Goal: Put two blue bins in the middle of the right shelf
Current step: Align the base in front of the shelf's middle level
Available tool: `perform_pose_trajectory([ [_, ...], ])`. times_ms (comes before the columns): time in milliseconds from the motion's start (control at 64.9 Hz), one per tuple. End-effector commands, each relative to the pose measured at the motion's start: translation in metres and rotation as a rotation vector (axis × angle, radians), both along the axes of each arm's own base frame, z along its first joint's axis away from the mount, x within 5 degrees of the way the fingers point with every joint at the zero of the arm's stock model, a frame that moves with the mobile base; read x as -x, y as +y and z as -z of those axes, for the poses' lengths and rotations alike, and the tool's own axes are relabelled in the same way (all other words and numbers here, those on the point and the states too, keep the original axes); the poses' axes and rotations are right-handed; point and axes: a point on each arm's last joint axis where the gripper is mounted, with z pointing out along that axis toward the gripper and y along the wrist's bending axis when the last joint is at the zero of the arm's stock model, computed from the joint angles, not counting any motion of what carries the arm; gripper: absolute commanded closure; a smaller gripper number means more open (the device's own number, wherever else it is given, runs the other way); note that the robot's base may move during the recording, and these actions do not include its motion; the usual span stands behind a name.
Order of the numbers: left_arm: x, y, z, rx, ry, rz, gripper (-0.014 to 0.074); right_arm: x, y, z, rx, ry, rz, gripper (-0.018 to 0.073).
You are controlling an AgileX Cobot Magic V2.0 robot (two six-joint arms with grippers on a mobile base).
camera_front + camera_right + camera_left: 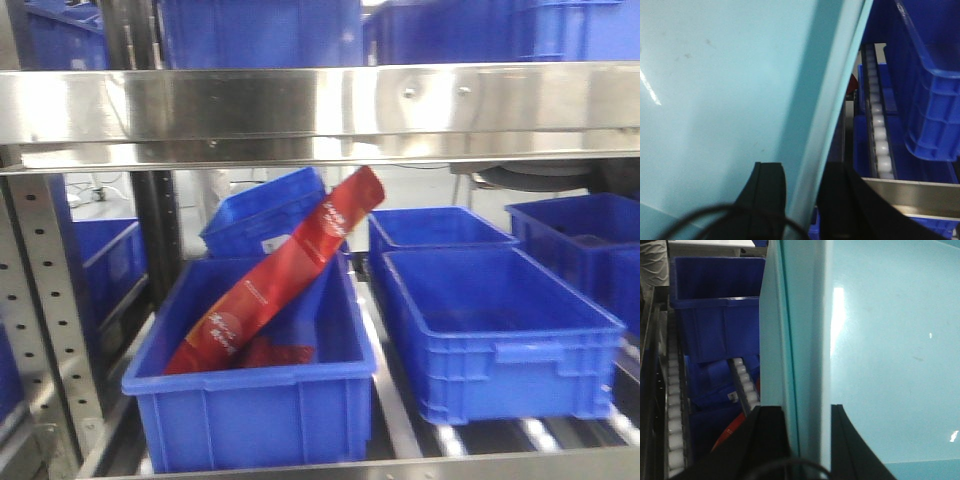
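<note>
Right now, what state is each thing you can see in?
Left gripper: shut on the pale blue bin's wall.
Right gripper: shut on the same bin's opposite wall.
Red pouch: leaning tilted in the front dark blue bin, top poking above its rim.
Right dark blue bin: upright, empty.
Rear dark blue bin: tipped up.
</note>
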Motion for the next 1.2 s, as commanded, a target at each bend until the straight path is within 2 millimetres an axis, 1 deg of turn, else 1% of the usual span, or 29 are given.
perform_pose_trajectory([
  [0,0.0097,-0.0013,-0.0207,0.12,-0.099,0.02,0.0707,0.005,0.0017,-0.0159,-0.041,-0.111,-0.038,0.0713],
  [1187,0.0097,-0.0013,-0.0207,0.12,-0.099,0.02,0.0707,0.005,0.0017,-0.0159,-0.041,-0.111,-0.038,0.0713],
])
